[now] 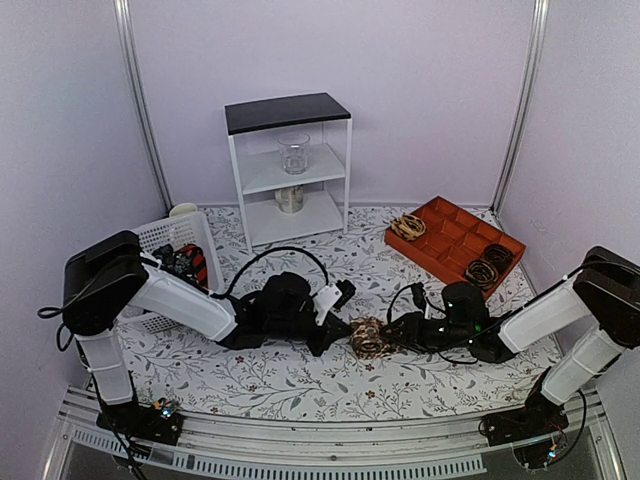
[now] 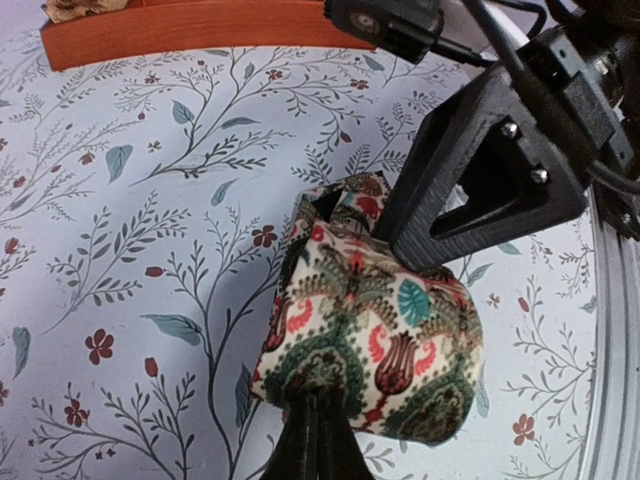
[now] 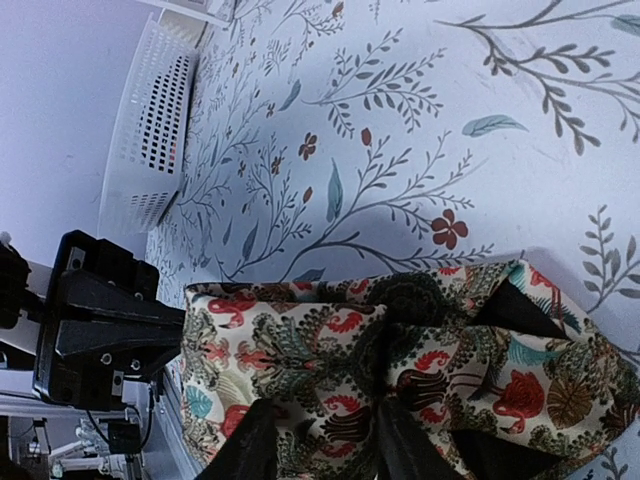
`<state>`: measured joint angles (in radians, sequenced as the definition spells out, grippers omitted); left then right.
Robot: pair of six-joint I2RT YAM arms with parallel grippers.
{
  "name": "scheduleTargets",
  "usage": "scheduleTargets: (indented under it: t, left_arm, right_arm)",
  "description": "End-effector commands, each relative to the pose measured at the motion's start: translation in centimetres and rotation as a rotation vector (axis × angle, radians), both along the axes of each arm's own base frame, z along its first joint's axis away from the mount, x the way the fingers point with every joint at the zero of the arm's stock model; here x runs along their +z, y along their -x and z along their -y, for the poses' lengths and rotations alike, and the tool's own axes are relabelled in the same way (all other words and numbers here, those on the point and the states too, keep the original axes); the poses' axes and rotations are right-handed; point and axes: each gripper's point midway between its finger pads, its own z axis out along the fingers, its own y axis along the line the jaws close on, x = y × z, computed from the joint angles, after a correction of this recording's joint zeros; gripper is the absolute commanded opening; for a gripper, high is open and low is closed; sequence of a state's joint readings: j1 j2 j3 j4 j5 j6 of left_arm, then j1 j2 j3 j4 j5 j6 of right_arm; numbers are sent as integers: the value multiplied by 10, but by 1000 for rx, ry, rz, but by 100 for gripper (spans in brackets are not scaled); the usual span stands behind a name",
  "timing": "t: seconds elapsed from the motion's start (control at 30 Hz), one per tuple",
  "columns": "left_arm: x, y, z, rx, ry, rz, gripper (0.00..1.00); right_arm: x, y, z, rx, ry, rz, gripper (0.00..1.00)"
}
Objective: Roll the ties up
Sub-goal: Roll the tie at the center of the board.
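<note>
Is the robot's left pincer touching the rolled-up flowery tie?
Touching. In the left wrist view, the left pincer is shut and pinches the edge of the rolled cream, red and green patterned fabric tie.

Pale lilac walls (image 1: pixel 420 80), white shelf unit (image 1: pixel 262 172)

The table (image 1: pixel 300 385) was covered in a pale cloth printed with leafy sprigs and small red flowers. On it stood 1 white shelf unit (image 1: pixel 285 112) with a black top at the back middle, 1 orange compartment tray (image 1: pixel 455 240) at the back right, and 1 white perforated basket (image 1: pixel 165 235) at the left. 1 rolled tie (image 1: pixel 368 338) lay near the front middle.
</note>
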<state>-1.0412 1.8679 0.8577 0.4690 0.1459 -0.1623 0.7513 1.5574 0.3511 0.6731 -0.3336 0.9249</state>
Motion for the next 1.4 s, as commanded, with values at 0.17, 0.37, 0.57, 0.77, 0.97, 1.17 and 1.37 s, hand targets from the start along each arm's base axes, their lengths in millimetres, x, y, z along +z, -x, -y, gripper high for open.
scheduleTargets:
  t: [0.17, 0.37, 0.57, 0.77, 0.97, 1.17, 1.37]
  left_arm:
    - [-2, 6, 13, -41, -12, 6, 0]
    - [-2, 7, 16, -48, -19, 9, 0]
    - [-1, 6, 18, -50, -22, 14, 0]
    - [-2, 6, 19, -47, -25, 16, 0]
    - [-4, 6, 19, -47, -30, 12, 0]
    - [1, 2, 18, -21, -22, 17, 0]
    - [14, -16, 2, 166, -3, -18, 21]
  right_arm:
    - [13, -9, 16, -75, 81, 16, 52]
    - [30, -14, 17, -78, 120, 45, 57]
    - [38, -14, 4, -50, 175, 67, 58]
    - [26, -9, -12, -11, 261, 73, 59]
    - [11, -10, -15, -10, 351, 71, 59]
    - [1, -14, -4, -36, 411, 95, 45]
    - [13, -13, 7, -47, 329, 170, 36]
